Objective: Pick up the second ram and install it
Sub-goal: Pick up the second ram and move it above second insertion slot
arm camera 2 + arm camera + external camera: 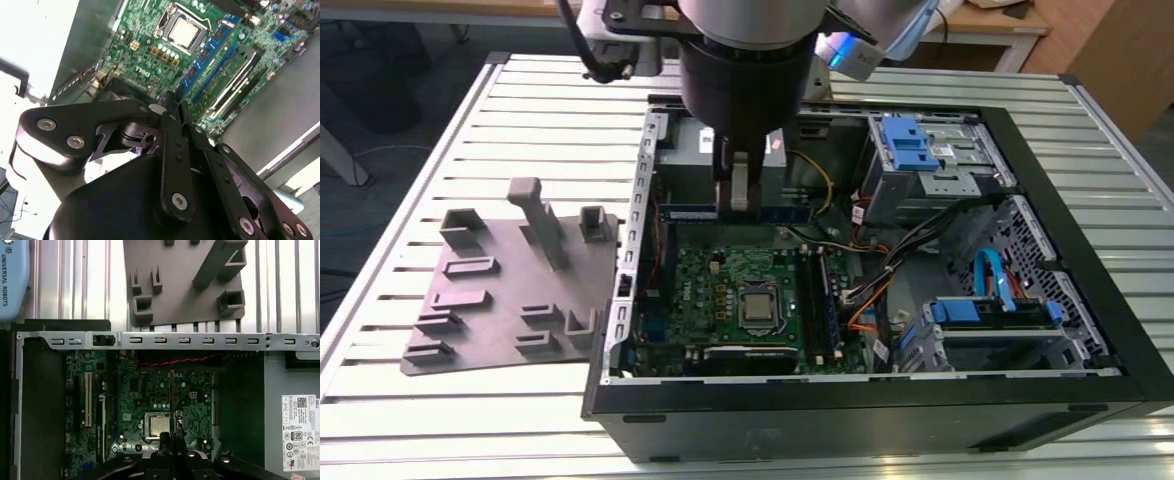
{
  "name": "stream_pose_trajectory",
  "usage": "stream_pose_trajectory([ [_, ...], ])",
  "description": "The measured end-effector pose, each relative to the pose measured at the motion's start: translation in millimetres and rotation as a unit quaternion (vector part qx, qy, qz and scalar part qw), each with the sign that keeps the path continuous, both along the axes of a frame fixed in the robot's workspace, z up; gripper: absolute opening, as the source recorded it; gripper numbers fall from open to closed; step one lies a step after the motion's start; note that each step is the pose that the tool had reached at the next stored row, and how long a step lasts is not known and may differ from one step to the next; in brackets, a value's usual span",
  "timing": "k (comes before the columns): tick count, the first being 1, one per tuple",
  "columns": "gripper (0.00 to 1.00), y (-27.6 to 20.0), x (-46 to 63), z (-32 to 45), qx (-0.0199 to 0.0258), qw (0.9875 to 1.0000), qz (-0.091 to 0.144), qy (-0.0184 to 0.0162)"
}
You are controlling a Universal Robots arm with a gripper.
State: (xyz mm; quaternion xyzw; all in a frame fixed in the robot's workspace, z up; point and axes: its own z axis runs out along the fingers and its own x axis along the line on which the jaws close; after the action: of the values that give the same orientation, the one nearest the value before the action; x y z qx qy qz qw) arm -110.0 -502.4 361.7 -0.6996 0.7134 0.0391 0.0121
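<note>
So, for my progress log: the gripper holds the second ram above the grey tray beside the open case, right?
No. The exterior view shows the gripper holding the second ram above the motherboard inside the open case, not above the grey tray, which lies beside it.

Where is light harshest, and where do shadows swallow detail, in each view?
Exterior view: the slatted table glares; the gripper, shut on the second ram, hangs over a dim case. Second wrist view: the area past the case wall burns white. First wrist view: slats behind the grey tray wash out; the bay beside the motherboard lies black.
</note>
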Motion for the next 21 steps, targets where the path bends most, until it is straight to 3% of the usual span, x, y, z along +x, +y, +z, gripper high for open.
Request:
stream_pose_trajectory([
  [21, 0.11, 0.0, 36.5, -23.3, 0.0, 1.0, -0.008, 0.0],
])
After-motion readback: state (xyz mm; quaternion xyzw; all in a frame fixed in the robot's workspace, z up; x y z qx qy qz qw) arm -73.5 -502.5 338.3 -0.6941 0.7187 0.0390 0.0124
